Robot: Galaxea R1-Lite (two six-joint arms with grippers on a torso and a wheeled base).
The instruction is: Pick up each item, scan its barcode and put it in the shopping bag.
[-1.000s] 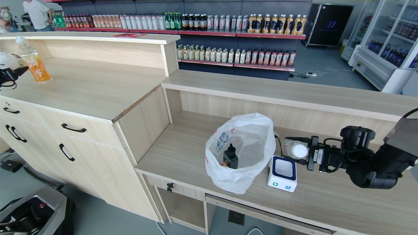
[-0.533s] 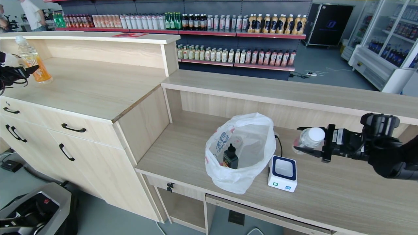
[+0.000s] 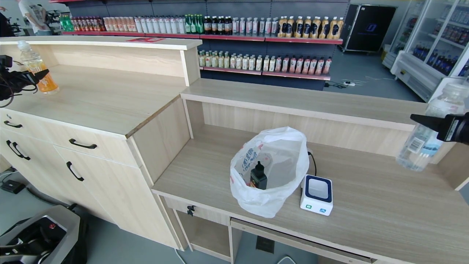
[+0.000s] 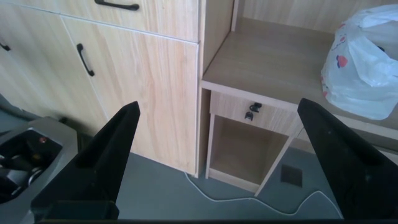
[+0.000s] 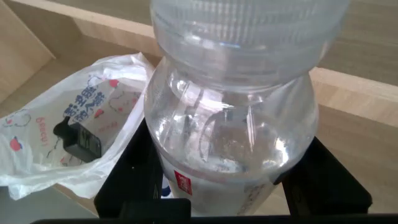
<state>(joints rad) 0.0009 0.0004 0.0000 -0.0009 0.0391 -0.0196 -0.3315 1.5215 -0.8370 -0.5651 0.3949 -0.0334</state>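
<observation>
Clear plastic first: I count one water bottle [image 3: 427, 135] off the desk, clamped in the right gripper [image 3: 434, 126] at the far right edge of my head view. It hangs tilted, cap end up, in the air over the right end of the lower desk [image 3: 366, 220], and its barcode label shows on the side toward me. In the right wrist view the black fingers [image 5: 127, 174] press against both sides of its body.

One white shopping bag [image 3: 271, 172] stands open near the middle of that desk, with one dark bottle [image 3: 258, 176] upright inside it. One scanner [image 3: 317, 195], a white box with a blue-rimmed window, sits just beside the bag on its right, well apart from the held bottle.

One orange drink bottle [image 3: 36, 68] stands upright on the higher counter [image 3: 102, 102], far left. My left gripper [image 4: 217, 102] is up there near it; its two fingers are spread wide with nothing between them. I cannot tell whether a finger touches that bottle.

That makes three bottles, one bag and one scanner.
</observation>
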